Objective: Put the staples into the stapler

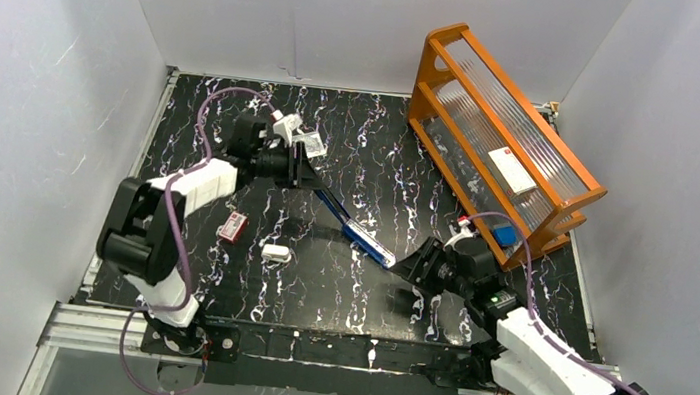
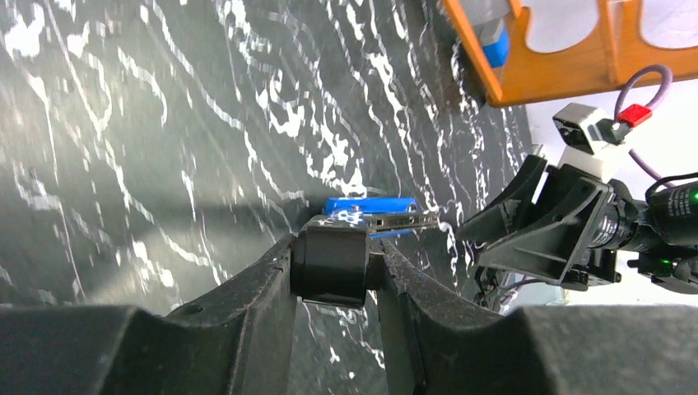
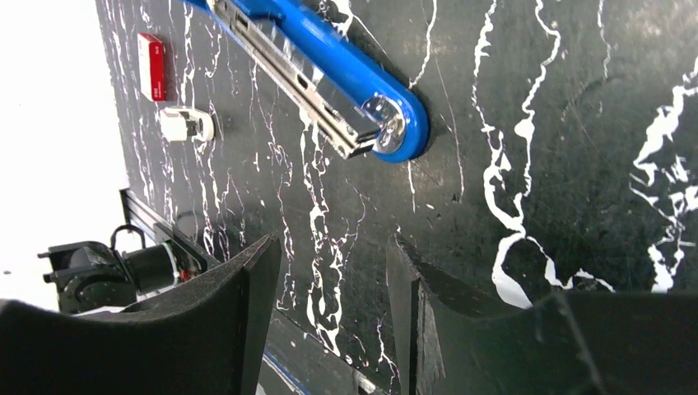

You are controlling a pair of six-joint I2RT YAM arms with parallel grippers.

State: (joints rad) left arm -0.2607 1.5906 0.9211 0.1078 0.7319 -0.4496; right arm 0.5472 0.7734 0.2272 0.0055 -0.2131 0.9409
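Bright blue hinged stapler with black base and silver rail [image 1: 369,243] is laid open. Its black end is clamped in the left gripper [image 2: 336,253] and its blue tip lies just ahead of the spread, empty right gripper [image 3: 333,251]. No loose staples are seen; rail fill cannot be told. Closing is judged left. Orange wooden rack [image 1: 567,199] crowds the right gripper's outer side; room is left between the grippers.

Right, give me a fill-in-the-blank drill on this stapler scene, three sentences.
1. The left gripper is shut on the black end of the bright blue hinged stapler, while the right gripper stands ____.
2. In the top view, the small red-and-white cardboard box lies just ____ of the small white-silver oblong gadget.
3. The wooden rack with clear ribbed panels is ____ in colour.
Missing words: open; left; orange.
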